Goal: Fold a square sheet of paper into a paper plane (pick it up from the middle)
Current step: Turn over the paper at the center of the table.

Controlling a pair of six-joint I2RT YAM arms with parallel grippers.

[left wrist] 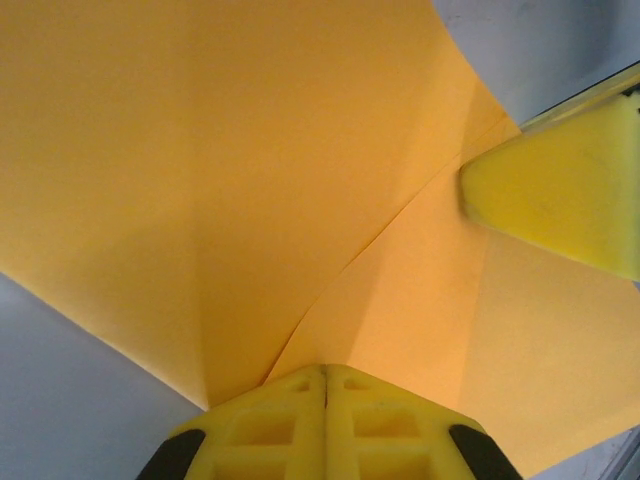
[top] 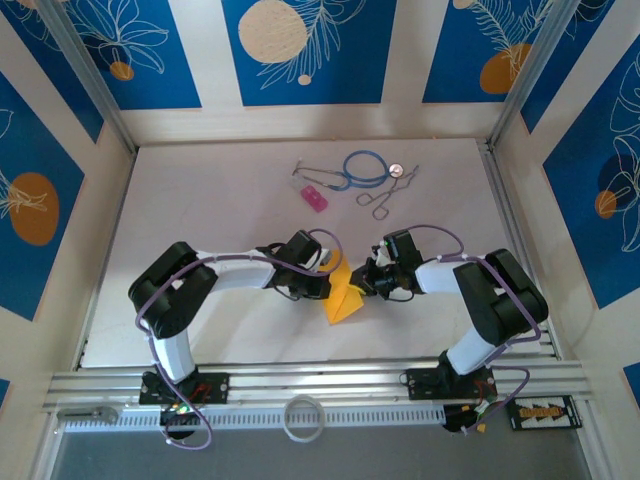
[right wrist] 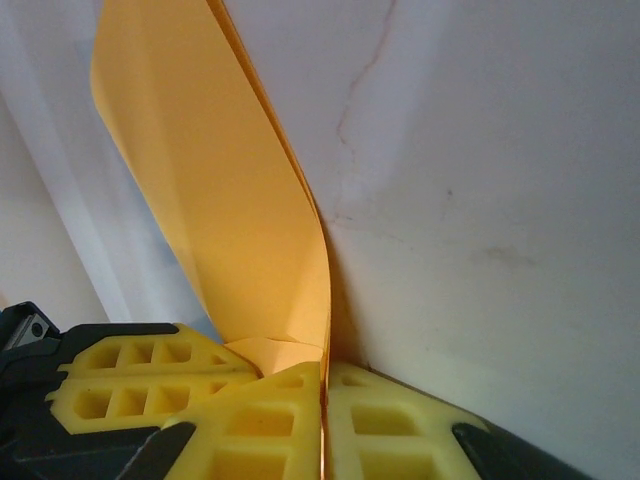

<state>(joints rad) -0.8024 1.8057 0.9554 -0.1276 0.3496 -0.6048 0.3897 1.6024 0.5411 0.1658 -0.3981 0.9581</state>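
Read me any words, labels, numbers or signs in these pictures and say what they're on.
No text can be read.
On the small black-and-yellow plate at the near right edge: markings too small to read.
On the folded orange-yellow sheet of paper: nothing printed.

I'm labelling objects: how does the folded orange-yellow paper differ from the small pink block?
The folded orange-yellow paper is pinched by the right gripper, with the left gripper's shut fingers resting on it; the small pink block lies untouched farther back. The paper is larger, thin, creased; the block small, chunky. Both are brightly coloured.
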